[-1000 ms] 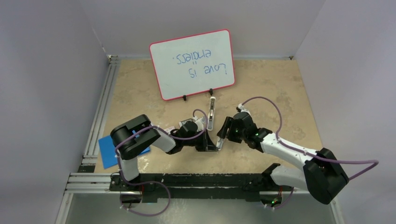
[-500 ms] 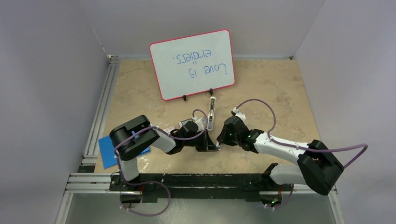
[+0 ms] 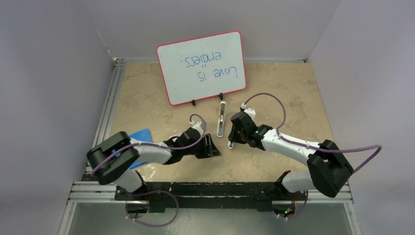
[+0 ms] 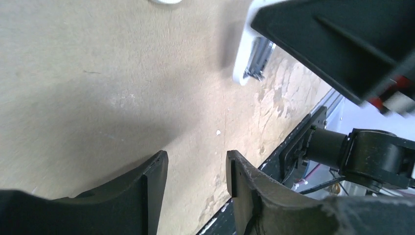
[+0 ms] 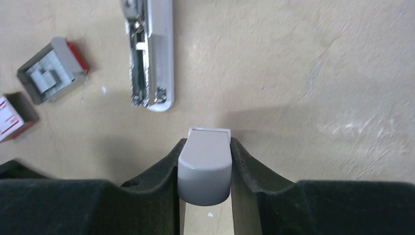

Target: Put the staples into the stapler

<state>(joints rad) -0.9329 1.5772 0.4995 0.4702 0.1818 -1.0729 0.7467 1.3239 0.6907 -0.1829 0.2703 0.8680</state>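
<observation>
Right wrist, slim white stapler (image 5: 155, 49), metal channel (image 5: 138, 61) exposed, right pincer (image 5: 208, 143) gripping second white stapler (image 5: 204, 171), left pincer (image 4: 195, 160) parted.

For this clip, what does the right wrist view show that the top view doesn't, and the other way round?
Right wrist only: the staples in their tray, the red box, and a close look at the right gripper shut on a second white stapler.
Top only: the whiteboard, a blue pad, the full left gripper and both whole arms.
Both: the stapler lying on the table just beyond the right gripper.
</observation>
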